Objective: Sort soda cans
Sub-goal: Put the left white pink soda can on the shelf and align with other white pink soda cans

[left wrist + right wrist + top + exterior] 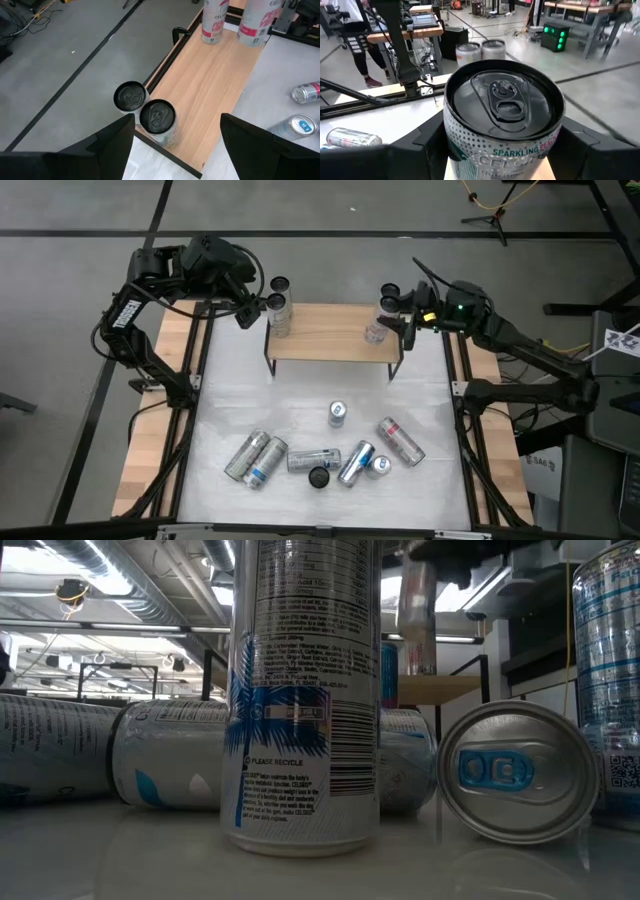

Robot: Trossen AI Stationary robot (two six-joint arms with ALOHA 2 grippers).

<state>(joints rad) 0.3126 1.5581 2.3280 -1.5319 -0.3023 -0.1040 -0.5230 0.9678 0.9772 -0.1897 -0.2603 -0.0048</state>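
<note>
Shelf (330, 345): a low wooden shelf at the far side of the table (300, 405); everything below is placed relative to it.
Left gripper (247, 305): just off the shelf's left end, jaws spread wide and holding nothing.
Left pair (279, 302): two dark-topped cans stand touching on the shelf's left end, directly before the left gripper's open fingers (117, 140).
Right gripper (397, 315): at the shelf's right end, fingers either side of a dark-topped can (502, 125); whether they press it I cannot tell.
Right pair (385, 310): that can and a second one (215, 20) with a pink label stand side by side on the shelf's right end.
Loose cans (320, 455): in front of the shelf, mostly lying in a row, one (337, 413) upright nearer the shelf.
Person (357, 37): beyond the table's left side, by a desk.
</note>
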